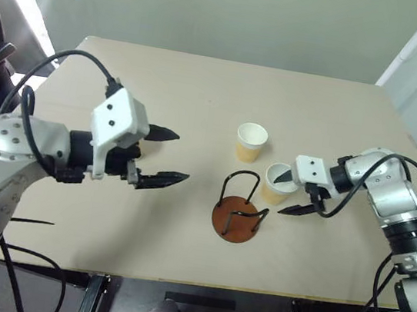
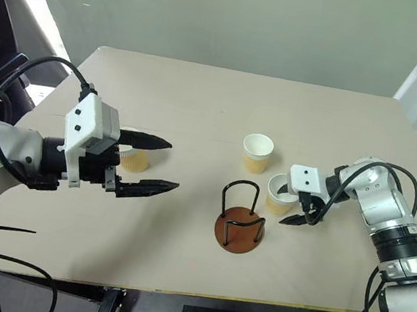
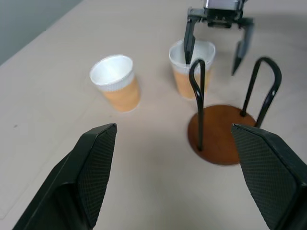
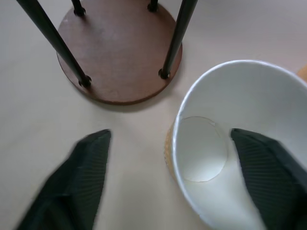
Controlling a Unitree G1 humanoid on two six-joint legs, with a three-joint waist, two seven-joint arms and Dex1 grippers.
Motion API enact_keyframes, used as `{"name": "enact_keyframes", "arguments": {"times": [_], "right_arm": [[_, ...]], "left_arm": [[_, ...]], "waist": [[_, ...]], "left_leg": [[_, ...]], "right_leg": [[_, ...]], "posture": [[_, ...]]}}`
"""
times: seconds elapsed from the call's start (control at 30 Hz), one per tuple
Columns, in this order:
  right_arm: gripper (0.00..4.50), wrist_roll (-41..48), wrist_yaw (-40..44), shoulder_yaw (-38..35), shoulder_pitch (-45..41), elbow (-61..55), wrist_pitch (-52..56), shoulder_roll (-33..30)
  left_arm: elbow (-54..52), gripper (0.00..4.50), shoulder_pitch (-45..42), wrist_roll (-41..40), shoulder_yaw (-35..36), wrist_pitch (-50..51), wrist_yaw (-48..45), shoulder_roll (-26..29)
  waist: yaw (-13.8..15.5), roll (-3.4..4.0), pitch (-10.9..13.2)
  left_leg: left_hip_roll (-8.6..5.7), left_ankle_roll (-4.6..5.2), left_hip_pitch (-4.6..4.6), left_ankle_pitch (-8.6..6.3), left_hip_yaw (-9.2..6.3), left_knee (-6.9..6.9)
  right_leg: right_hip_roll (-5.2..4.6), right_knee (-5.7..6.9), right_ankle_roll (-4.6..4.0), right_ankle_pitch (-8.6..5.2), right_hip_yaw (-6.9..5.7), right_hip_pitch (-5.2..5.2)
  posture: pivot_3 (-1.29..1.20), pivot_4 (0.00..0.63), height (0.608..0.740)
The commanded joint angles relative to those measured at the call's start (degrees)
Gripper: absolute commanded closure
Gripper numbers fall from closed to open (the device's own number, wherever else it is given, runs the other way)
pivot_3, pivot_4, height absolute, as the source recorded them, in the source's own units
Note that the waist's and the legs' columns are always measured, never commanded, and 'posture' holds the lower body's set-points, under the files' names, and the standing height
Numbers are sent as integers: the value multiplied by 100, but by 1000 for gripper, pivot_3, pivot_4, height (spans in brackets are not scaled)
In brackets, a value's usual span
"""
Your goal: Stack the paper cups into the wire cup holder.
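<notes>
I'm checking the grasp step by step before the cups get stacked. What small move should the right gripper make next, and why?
Probably close the right gripper on the nearest paper cup. One finger is already inside the cup's white mouth and the other outside its wall, with the jaws not yet closed on it. The wire cup holder stands empty right beside it, so a firm pinch on the wall looks like the step before lifting.

Holder (image 1: 238, 207): black wire loops rising upright from a round reddish-brown disc base, empty, near the front of the tabletop; cup (image 1: 251, 143): tan outside, white inside, upright, behind the holder, apart from it; second cup (image 1: 278, 183): same kind, upright, just right of the holder, mouth round; third cup (image 2: 133, 158): well to the left, partly hidden.
</notes>
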Motion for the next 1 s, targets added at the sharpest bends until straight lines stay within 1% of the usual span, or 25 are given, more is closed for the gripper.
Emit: {"name": "enact_keyframes", "arguments": {"times": [0.03, 0.13, 0.2, 0.27, 0.43, 0.53, 0.6, 0.7, 0.73, 0.83, 1.0], "right_arm": [[2061, -132, -106, -62, -199, -7, -252, 89], [3111, -137, -47, -152, -215, -87, -242, 61], [3905, -60, 38, -234, -225, -187, -161, -4], [4481, 67, 142, -329, -221, -336, -58, -84], [4481, 1100, 707, -958, -428, -1285, 1025, -647], [4481, 1974, 765, -1401, -976, -1808, 1761, -946], [4481, 2289, 732, -1550, -1228, -2004, 2162, -891], [4481, 3119, 566, -1657, -1412, -2728, 3168, -597], [4481, 3208, 530, -1620, -1349, -2906, 3328, -566], [4481, 3093, 390, -1232, -821, -3508, 3544, -558], [4481, 3020, 228, -994, -400, -3844, 3571, -491]], "left_arm": [[-167, 415, 38, -161, 127, -13, 56, 114], [-91, 415, 89, -167, 98, -95, 4, 186], [-23, 415, 81, -218, 82, -140, -47, 211], [27, 415, 49, -256, 64, -176, -77, 222], [242, 415, -61, -243, -52, -361, -283, 329], [393, 415, -76, -134, -192, -525, -392, 383], [423, 415, -71, -103, -279, -608, -431, 389], [466, 415, -134, -70, -490, -731, -498, 327], [476, 415, -150, -67, -536, -759, -507, 324], [491, 415, -166, -41, -638, -817, -504, 326], [427, 415, -118, -58, -631, -811, -479, 376]], "waist": [[0, 0, 0], [7, 0, 0], [7, 0, 0], [10, 1, 0], [18, 4, 2], [13, 13, 7], [11, 4, 3], [-3, 0, 1], [-12, 1, 1], [-17, 1, 2], [-11, 2, 4]], "left_leg": [[2, -1, 0, 0, 0, -1], [3, -6, 0, -2, 0, -4], [4, -9, 0, -4, 0, -7], [4, -12, -1, -4, -1, -8], [4, -21, -9, -1, 0, -17], [3, -37, -16, 8, 4, -34], [5, -50, -11, 18, 5, -60], [16, -57, 6, 22, -1, -80], [19, -59, 9, 23, -2, -81], [27, -66, 8, 27, -11, -80], [27, -66, 5, 28, -15, -74]], "right_leg": [[1, 0, -3, 1, -1, 0], [1, -1, -8, 0, -4, -1], [1, -1, -10, 0, -4, -1], [1, -2, -11, 0, -4, -2], [3, -3, -16, -3, -4, -9], [3, -4, -17, -3, -1, -23], [7, -5, -23, -7, 2, -27], [19, -8, -43, -18, -3, -25], [23, -7, -45, -19, -3, -25], [36, -4, -46, -19, -6, -25], [34, 1, -45, -19, -6, -26]], "posture": [[0, 150, 740], [0, 150, 740], [0, 150, 740], [0, 150, 740], [0, 150, 740], [0, 150, 740], [0, 150, 740], [0, 150, 740], [0, 150, 740], [0, 150, 740], [0, 150, 740]]}}
